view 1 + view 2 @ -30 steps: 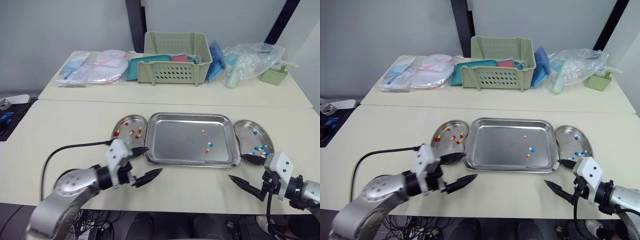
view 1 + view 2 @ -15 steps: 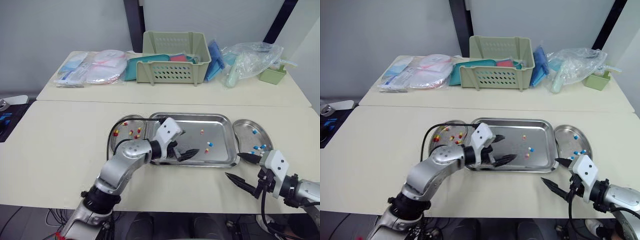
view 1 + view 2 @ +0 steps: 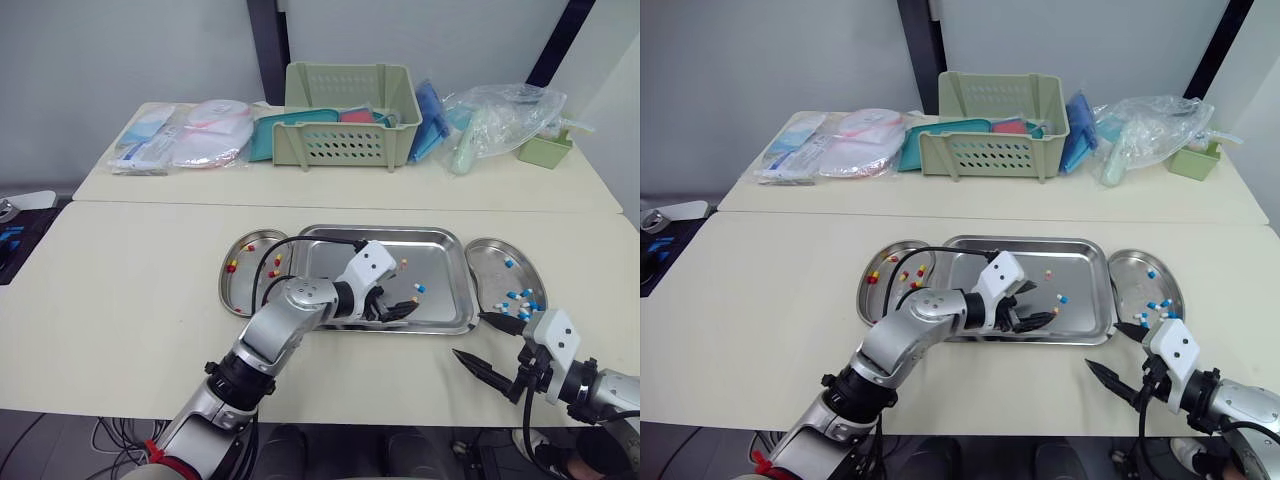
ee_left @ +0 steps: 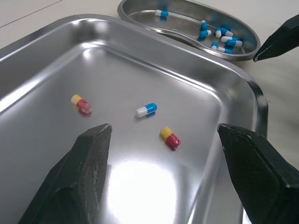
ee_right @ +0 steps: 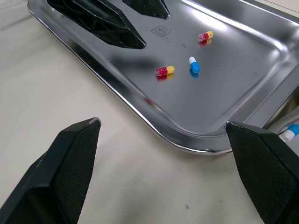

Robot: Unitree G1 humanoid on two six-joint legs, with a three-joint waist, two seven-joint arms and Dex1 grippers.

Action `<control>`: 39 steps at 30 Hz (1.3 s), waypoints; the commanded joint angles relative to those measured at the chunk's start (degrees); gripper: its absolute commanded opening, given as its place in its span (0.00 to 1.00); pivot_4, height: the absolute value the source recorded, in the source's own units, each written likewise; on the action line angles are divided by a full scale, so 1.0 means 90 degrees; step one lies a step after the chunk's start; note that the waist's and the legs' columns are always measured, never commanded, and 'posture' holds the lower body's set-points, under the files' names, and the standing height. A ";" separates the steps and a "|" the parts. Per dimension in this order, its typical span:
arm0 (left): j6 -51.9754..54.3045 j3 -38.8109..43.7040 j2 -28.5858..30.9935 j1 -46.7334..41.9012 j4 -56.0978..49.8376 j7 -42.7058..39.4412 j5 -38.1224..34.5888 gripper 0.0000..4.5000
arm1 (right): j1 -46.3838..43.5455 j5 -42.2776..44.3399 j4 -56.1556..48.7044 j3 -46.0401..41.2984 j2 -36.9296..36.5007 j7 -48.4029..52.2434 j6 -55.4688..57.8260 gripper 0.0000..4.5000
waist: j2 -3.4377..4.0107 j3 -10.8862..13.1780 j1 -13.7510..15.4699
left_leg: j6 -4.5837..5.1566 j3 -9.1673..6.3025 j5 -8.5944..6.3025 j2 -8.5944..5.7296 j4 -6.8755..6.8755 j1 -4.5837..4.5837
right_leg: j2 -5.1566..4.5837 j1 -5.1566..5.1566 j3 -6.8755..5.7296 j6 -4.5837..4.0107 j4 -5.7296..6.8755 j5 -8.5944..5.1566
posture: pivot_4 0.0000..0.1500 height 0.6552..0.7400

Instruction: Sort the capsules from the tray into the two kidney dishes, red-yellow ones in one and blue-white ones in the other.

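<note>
hovering low over the middle of the tray's near side, my left gripper [image 4: 163, 127] has its jaws spread wide w/ nothing in them. biggest risk is the tray itself: if i drop too hard or at a slant, a tip could catch its floor or rim and shove it into the right kidney dish [image 3: 495, 275], just beside it w/ blue-white caps in it, or the left kidney dish [image 3: 245, 290] holding the red-yellow ones. my right gripper [image 3: 468, 334] hangs wide open and empty over the table off the tray's near right corner, so a careless swing of either arm could clash there. smallest worry, prob the likeliest: three caps lie in the tray, the near red-yellow capsule [image 4: 169, 138] roughly between my tips, the blue-white capsule [image 4: 146, 109] just beside it, the far red-yellow capsule [image 4: 81, 104] apart. they're round and slick on polished steel, so closing off-centre may squirt one away, or i pinch both colours at once & mis-sort.
</note>
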 commanded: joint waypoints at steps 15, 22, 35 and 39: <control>-0.0330 -0.0431 -0.0577 -0.0494 0.1110 -0.0194 0.0672 0.69 | 0.0020 0.0112 -0.0580 0.0026 0.0034 -0.0333 0.0186 1.00 | 0.0001 0.0000 0.0000 | 0.0000 0.0001 0.0000 -0.0001 0.0001 -0.0001 | 0.0000 0.0000 0.0001 0.0000 0.0000 0.0000 | 1.00 1.00; -0.0377 -0.0579 -0.0517 -0.0386 0.1199 -0.0457 0.0794 0.20 | -0.0023 0.0145 -0.0670 0.0062 0.0059 -0.0433 0.0285 1.00 | 0.0001 -0.0001 0.0002 | 0.0000 0.0000 0.0000 -0.0001 0.0001 -0.0001 | 0.0000 0.0000 0.0000 0.0001 0.0000 0.0000 | 1.00 1.00; -0.0556 -0.0452 -0.0443 -0.0456 0.1058 -0.0775 0.0848 0.01 | -0.0048 0.0101 -0.0660 0.0072 0.0071 -0.0428 0.0191 1.00 | 0.0002 -0.0001 0.0000 | 0.0000 0.0000 0.0000 -0.0001 0.0001 -0.0001 | 0.0000 0.0000 0.0000 0.0001 0.0000 0.0000 | 1.00 1.00; -0.0209 -0.0140 -0.0089 -0.0508 0.0167 -0.1035 0.0591 0.01 | -0.0038 0.0063 -0.0659 0.0075 -0.0044 -0.0156 -0.0041 1.00 | 0.0002 0.0000 -0.0006 | 0.0000 0.0000 0.0000 -0.0001 0.0001 -0.0001 | 0.0000 -0.0001 0.0000 0.0001 0.0001 0.0000 | 1.00 1.00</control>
